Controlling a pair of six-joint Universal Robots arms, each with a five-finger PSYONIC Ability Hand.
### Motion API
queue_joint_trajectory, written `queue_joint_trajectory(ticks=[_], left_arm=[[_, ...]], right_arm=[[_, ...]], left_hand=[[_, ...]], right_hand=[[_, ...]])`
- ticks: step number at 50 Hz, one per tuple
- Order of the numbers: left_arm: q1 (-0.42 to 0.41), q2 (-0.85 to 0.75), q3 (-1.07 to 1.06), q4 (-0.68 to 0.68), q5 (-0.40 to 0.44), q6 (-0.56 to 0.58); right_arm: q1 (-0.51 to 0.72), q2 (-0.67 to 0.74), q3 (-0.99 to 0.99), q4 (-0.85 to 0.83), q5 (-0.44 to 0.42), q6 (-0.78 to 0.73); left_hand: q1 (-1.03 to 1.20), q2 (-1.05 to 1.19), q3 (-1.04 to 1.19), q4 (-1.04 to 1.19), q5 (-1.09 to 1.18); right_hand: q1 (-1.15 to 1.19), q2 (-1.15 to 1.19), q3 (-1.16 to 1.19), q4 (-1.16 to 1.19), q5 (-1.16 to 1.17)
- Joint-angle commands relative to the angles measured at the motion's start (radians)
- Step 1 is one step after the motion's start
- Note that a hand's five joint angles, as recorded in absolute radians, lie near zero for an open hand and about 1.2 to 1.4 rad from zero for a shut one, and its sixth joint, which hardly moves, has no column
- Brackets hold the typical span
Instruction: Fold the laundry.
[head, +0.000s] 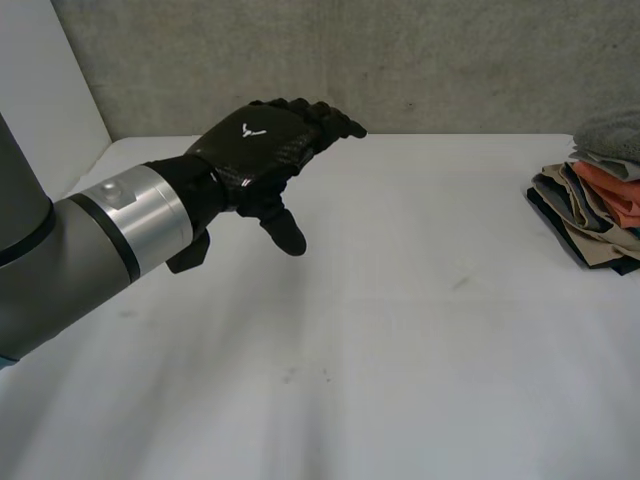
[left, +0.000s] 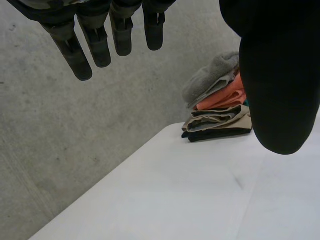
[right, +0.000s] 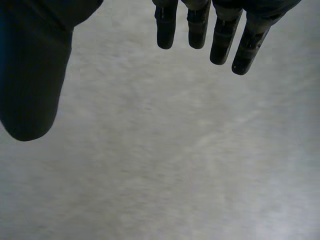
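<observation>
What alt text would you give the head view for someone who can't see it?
The left robot hand, open, hangs over a white table on its grey arm. A pile of folded clothes sits at the table's right edge.

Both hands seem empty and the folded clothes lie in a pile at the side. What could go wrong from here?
1. The pile of folded clothes is uneven, with layers sticking out; a careless reach by the left hand might tip or unfold it.
2. Both the left hand, above the white table, and the right hand are open and empty, so a grasp here may close on nothing.
</observation>
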Motion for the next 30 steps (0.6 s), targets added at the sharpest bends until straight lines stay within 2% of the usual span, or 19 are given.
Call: queue_joint_trajectory(ticks=[1, 6, 10, 11, 15, 16, 19, 23, 26, 30], left_arm=[[0.003, 0.039, 0.007, 0.018, -0.047, -0.022], [0.015, 0.074, 0.003, 0.078, -0.125, -0.056], [0.048, 0.097, -0.01, 0.143, -0.234, -0.077], [0.066, 0.105, -0.019, 0.166, -0.285, -0.074], [0.106, 0.117, -0.059, 0.21, -0.387, -0.073], [0.117, 0.117, -0.068, 0.216, -0.4, -0.071], [0.158, 0.105, -0.102, 0.216, -0.415, -0.068], [0.193, 0.093, -0.163, 0.222, -0.414, -0.07], [0.201, 0.088, -0.198, 0.226, -0.414, -0.07], [0.199, 0.086, -0.214, 0.226, -0.412, -0.071]], right_arm=[[0.198, -0.125, 0.035, -0.01, 0.175, 0.055], [0.406, -0.266, 0.168, 0.048, 0.185, 0.171], [0.564, -0.369, 0.291, 0.132, 0.193, 0.248], [0.598, -0.382, 0.314, 0.149, 0.198, 0.26], [0.782, -0.41, 0.421, 0.212, 0.268, 0.293], [0.855, -0.407, 0.463, 0.22, 0.32, 0.293], [0.975, -0.393, 0.535, 0.22, 0.421, 0.285], [1.049, -0.358, 0.595, 0.218, 0.483, 0.267], [1.069, -0.292, 0.603, 0.222, 0.495, 0.242], [1.074, -0.272, 0.595, 0.223, 0.501, 0.224]], left_hand=[[0.02, 0.007, 0.002, 0.009, -0.011], [0.017, 0.004, -0.001, 0.006, -0.014], [0.014, 0.001, -0.004, 0.003, -0.017], [0.014, 0.001, -0.004, 0.003, -0.017], [-0.001, -0.013, -0.019, -0.012, -0.032], [-0.001, -0.013, -0.019, -0.012, -0.032], [-0.001, -0.013, -0.019, -0.012, -0.032], [-0.001, -0.013, -0.019, -0.012, -0.032], [-0.001, -0.013, -0.019, -0.012, -0.032], [-0.001, -0.013, -0.019, -0.012, -0.032]], right_hand=[[-0.027, -0.046, -0.039, -0.059, -0.06], [-0.027, -0.046, -0.039, -0.059, -0.06], [-0.027, -0.046, -0.039, -0.059, -0.06], [-0.027, -0.046, -0.039, -0.059, -0.06], [-0.027, -0.046, -0.039, -0.059, -0.06], [-0.027, -0.046, -0.039, -0.059, -0.06], [-0.027, -0.046, -0.039, -0.059, -0.06], [-0.027, -0.046, -0.039, -0.059, -0.06], [-0.027, -0.046, -0.039, -0.059, -0.06], [-0.027, -0.046, -0.039, -0.059, -0.06]])
